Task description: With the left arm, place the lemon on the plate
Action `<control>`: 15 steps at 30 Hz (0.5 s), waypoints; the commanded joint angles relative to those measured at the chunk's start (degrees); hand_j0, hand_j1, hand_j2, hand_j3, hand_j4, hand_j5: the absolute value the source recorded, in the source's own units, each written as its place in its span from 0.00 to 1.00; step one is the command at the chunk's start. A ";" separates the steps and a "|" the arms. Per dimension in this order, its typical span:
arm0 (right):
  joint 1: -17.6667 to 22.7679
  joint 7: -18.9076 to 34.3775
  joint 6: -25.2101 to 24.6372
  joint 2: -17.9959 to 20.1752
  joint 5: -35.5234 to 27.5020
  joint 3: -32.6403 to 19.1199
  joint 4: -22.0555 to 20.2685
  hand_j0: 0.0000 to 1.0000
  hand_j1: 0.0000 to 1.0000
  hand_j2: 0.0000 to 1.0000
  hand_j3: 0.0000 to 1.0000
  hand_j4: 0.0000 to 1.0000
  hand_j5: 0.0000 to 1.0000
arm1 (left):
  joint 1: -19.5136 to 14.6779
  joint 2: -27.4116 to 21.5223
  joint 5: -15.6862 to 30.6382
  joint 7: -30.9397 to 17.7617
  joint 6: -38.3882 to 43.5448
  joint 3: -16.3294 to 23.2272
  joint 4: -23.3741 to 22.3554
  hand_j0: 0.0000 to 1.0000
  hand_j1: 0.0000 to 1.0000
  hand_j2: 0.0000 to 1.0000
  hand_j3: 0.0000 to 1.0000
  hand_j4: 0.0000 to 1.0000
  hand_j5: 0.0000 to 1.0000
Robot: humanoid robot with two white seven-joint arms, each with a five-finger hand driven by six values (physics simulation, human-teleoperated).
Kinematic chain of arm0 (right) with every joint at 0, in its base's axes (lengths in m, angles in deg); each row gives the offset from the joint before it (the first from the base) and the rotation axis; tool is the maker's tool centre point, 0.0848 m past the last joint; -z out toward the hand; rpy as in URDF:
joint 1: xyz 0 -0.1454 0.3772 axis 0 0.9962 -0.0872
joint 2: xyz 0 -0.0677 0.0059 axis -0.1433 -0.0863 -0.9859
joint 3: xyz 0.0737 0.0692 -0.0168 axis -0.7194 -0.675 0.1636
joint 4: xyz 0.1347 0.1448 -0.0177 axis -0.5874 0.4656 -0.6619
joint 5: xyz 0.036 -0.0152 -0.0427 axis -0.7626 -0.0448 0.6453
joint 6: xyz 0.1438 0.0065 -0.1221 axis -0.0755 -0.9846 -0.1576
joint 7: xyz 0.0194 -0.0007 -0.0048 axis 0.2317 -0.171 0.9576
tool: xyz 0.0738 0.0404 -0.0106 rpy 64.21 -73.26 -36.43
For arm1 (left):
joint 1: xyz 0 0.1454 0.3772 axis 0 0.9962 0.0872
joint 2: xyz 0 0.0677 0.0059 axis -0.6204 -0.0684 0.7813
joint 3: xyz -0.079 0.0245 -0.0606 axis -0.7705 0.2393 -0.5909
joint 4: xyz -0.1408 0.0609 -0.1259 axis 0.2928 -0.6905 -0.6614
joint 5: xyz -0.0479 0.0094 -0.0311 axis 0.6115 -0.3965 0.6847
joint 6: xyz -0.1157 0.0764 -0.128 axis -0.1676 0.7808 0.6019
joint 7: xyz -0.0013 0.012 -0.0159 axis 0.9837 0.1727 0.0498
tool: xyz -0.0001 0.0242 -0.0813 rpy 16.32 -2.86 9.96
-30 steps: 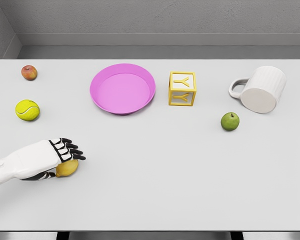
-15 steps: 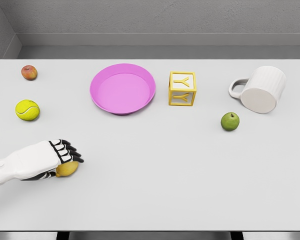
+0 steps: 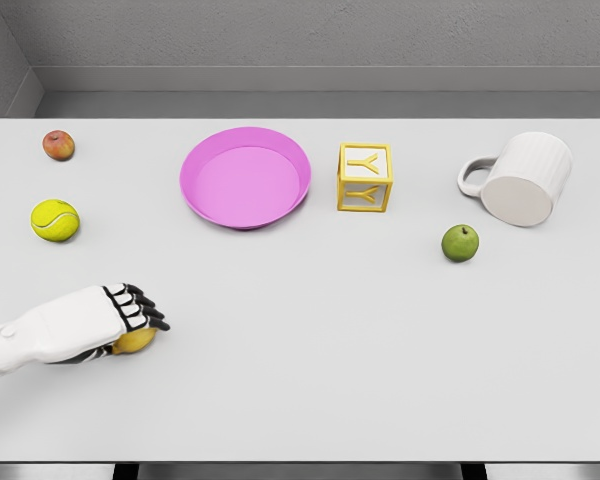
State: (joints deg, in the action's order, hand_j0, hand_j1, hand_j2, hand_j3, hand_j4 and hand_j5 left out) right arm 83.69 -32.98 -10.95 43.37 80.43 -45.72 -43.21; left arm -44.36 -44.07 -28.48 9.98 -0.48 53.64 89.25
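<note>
left hand (image 3: 120, 318) covering lemon (image 3: 135, 341), mostly hidden

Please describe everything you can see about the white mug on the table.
The white mug looks like matte ceramic, with fine vertical ribs along its side. It lies tipped over, not upright: a round flat end faces the camera, and I cannot tell whether that is the base. Its looped handle points to the picture's left. It rests on the grey table near the far right corner. Nothing else touches it; the green apple sits apart, in front of it.
</note>
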 commanded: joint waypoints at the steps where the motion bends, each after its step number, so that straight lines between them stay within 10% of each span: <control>1: 0.00 0.01 0.00 0.00 -0.03 -0.01 -0.08 1.00 1.00 1.00 1.00 1.00 1.00 | 0.00 0.43 -0.35 -0.05 0.04 0.01 0.01 0.81 0.81 0.81 0.81 0.81 0.81; 15: 0.00 0.01 0.00 0.00 -0.04 -0.01 -0.08 1.00 1.00 1.00 1.00 1.00 1.00 | 0.35 1.84 -2.64 -0.31 0.04 0.09 0.01 0.73 0.73 0.73 0.73 0.73 0.73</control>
State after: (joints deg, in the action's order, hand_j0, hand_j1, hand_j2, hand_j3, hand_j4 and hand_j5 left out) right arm 83.69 -32.98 -10.95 43.37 80.41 -45.72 -43.20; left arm -44.01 -42.21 -30.96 9.81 -0.44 53.69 89.24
